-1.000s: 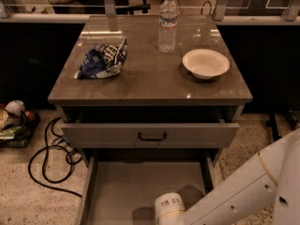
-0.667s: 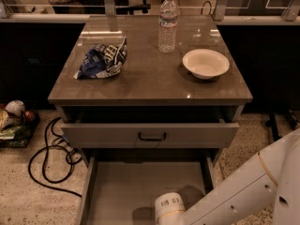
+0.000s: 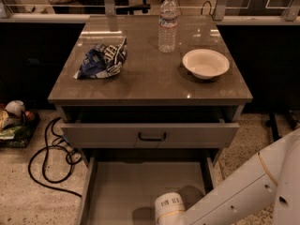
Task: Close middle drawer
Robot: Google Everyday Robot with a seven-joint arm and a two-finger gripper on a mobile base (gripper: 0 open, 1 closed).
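Camera view, looking down on the cabinet (image 3: 140, 86); on its top, noted a crumpled chip bag (image 3: 102, 60) at 10 o'clock, a water bottle (image 3: 168, 25) upright at 12, and a white bowl (image 3: 205, 63) at 2, all well apart from one another.

Below the top, found the top drawer (image 3: 93, 136) ajar by a little, its black handle (image 3: 152, 136) centred on the front.

Under that, found the middle drawer (image 3: 136, 182) pulled far out toward 6 o'clock; saw only the shallow tray and its two side walls; tray bare; front panel and small handle lost below the bottom edge; long axis judged to run from 12 to 6.

Logged the white arm (image 3: 243, 191) entering from 4 o'clock and reaching toward 9; placed the gripper (image 3: 168, 209) at its tip, low at 6 o'clock, above the tray's near part and right of the tray's middle line; saw only a white cylindrical base with a label; could not tell whether open or shut.

Judged the drawer front to lie further toward 6 from the gripper, outside the view; reckoned the closing push must run toward 12, along the long axis, with contact behind the front panel or on its handle.

Noted dark cables (image 3: 51, 158) looped on the floor at 8 o'clock, clear of the drawer's path.
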